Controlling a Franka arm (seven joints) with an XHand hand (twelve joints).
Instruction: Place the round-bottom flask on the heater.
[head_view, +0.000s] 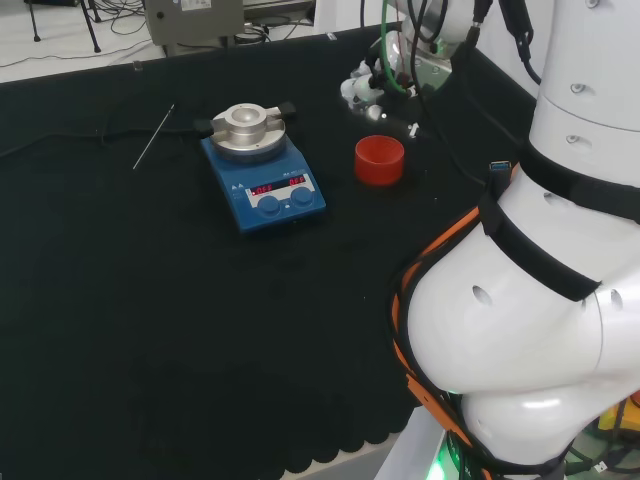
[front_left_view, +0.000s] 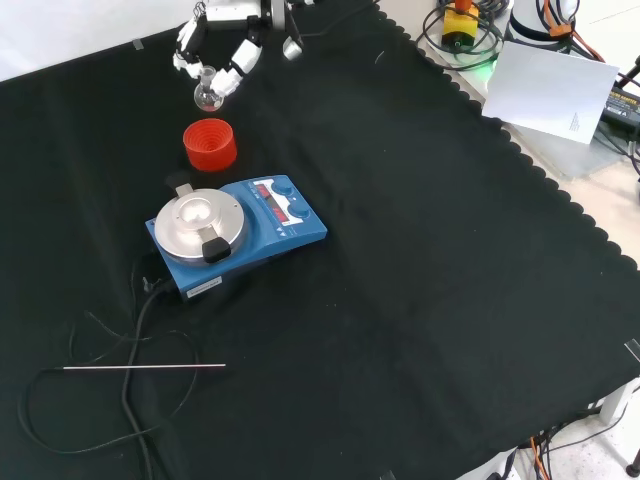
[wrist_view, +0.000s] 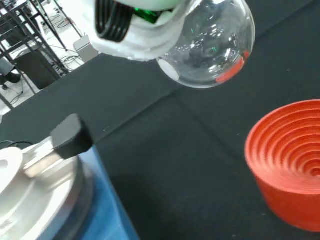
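- While the white arm links fill the right side of the head view, the hand (head_view: 362, 88) is small behind them, near the far edge of the black cloth (head_view: 150, 330). The red ribbed stand (head_view: 380, 160) sits just in front of the hand, and the blue heater (head_view: 263, 180) is to its left, with bare cloth between them. A thin metal rod (head_view: 153, 137) lies to the left of the heater. The whole near half of the cloth is free.
- From the front view, the hand (front_left_view: 222, 40) comes in at the top edge and its fingers are curled around the neck of the round-bottom flask (front_left_view: 208, 96). The flask hangs over the cloth just beyond the stand (front_left_view: 210, 145), not on it. The heater (front_left_view: 236, 233) is nearer to the camera than the stand, its metal plate (front_left_view: 190, 215) uncovered. The rod (front_left_view: 140, 367) and a black cable (front_left_view: 130, 340) lie near the left edge; the right side is open up to the scalloped border.
- Seen from the wrist, the clear bulb of the flask (wrist_view: 210, 42) hangs under the white part of the hand (wrist_view: 130, 37), above the cloth. The stand (wrist_view: 290, 160) and the heater's plate (wrist_view: 35, 195) are both lower, on opposite sides of it.
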